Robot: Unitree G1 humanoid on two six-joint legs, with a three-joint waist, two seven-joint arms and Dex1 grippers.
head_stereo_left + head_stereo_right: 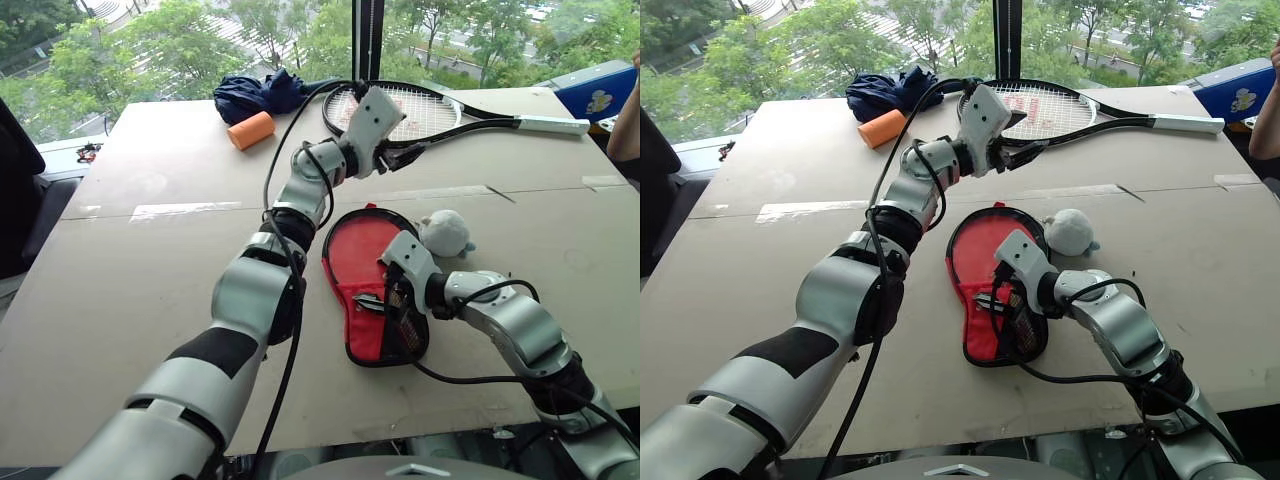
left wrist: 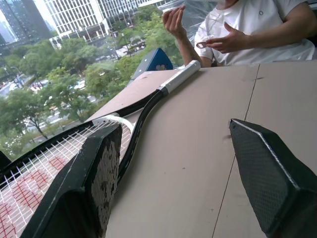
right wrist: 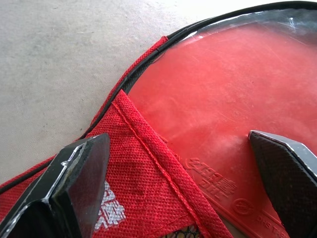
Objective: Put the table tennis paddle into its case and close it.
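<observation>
Left gripper [image 1: 400,157]: released, empty, raised over tennis racket [image 1: 420,108] | Right gripper [image 3: 181,191]: released, just above case [image 1: 365,290] | Table tennis paddle [image 3: 223,114]: inside case beneath right gripper, red face under clear plastic | Case: flat on table [image 1: 150,250], unzipped.

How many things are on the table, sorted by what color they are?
Red: 1, the case with the paddle inside
Black: 1, the tennis racket
Dark blue: 1, the cloth bundle
Orange: 1, the roll
Grey: 1, the plush toy
Total: 5
</observation>
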